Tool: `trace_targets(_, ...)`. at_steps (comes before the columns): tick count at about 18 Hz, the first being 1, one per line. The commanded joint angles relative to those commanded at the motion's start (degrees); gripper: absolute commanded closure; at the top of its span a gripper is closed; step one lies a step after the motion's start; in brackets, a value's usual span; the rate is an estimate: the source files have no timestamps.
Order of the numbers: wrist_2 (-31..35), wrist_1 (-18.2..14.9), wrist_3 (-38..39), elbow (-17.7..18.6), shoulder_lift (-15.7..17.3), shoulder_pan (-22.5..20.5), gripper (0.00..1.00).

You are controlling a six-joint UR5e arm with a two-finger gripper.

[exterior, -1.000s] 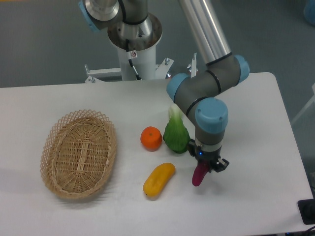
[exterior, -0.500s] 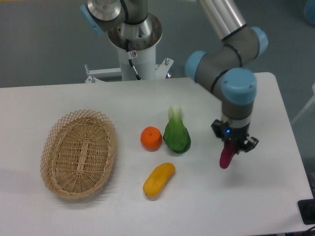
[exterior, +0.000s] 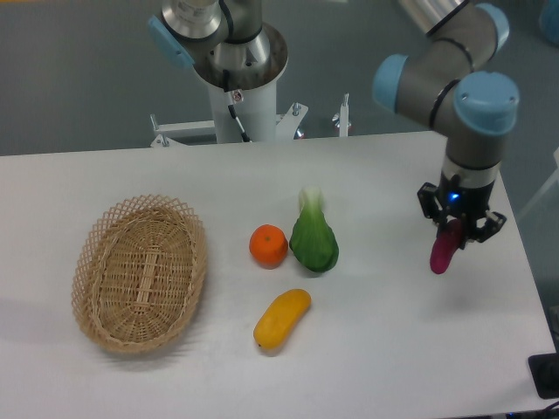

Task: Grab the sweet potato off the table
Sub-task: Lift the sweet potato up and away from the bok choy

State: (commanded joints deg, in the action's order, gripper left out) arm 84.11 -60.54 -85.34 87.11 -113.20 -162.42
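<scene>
Here the end effector (exterior: pixel 453 234) grips the sweet potato (exterior: pixel 443 251), hanging upright near the table's (exterior: pixel 393 349) right edge.

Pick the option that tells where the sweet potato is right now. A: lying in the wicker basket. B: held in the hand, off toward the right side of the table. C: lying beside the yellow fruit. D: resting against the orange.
B: the sweet potato hangs from the closed hand toward the right side of the table, well apart from the other produce.
</scene>
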Motion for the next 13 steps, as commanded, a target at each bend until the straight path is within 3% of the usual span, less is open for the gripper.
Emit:
trace_targets(2,0.0,-2.1,-0.4,-1.2,-0.4,-0.3,0.99)
trace_targets(13,0.6,-2.0,-1.3,-3.8,-1.5,-0.4,0.92)
